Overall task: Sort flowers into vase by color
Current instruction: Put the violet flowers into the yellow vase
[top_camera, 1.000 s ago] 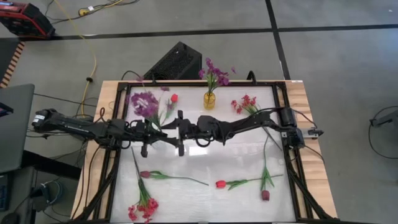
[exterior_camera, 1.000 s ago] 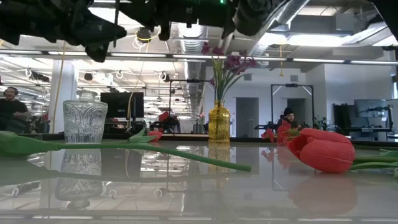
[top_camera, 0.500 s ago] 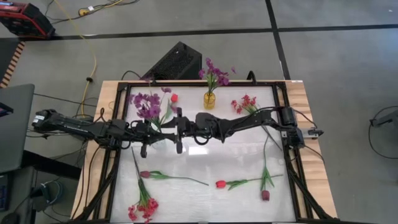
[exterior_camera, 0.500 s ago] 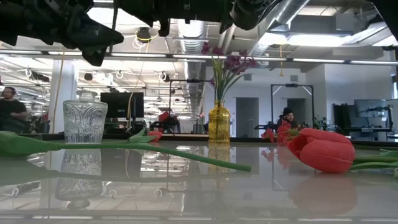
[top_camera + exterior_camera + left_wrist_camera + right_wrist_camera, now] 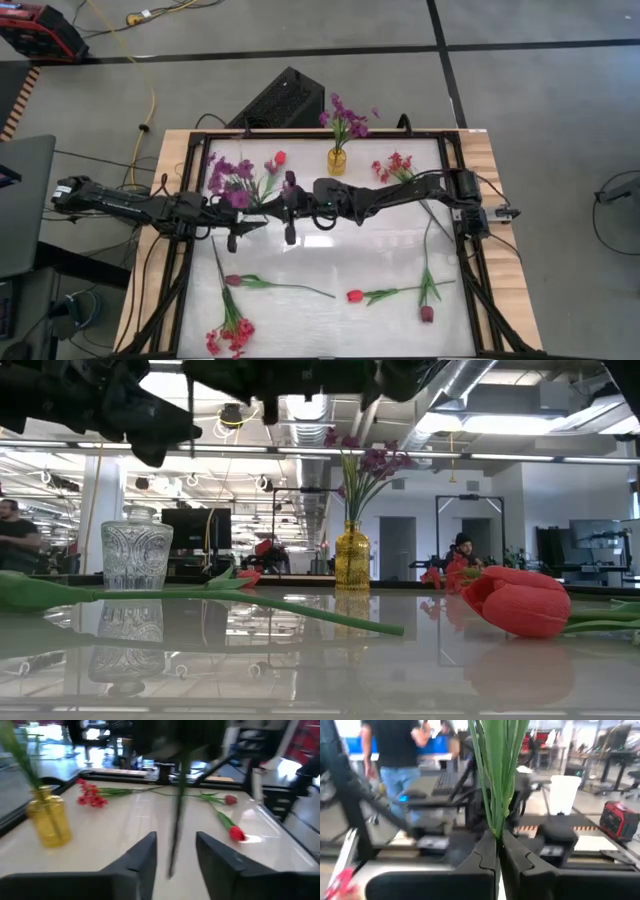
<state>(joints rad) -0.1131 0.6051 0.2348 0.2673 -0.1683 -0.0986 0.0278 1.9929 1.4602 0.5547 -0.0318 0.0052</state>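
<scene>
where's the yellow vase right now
In the high view the yellow vase stands at the table's far edge, near the middle, already holding purple flowers, with a pink-red cluster lying to its right.

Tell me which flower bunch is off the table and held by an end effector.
The purple cluster, at the table's far left: the right end effector is shut on its green stem. The pink-red clusters and tulips lie flat on the table.

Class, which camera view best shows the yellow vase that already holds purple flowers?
The low view: the yellow vase stands whole and upright, purple flowers rising from it. The high view shows it only from above, small. The left wrist view shows it blurred at the edge; the right wrist view does not show it.
</scene>
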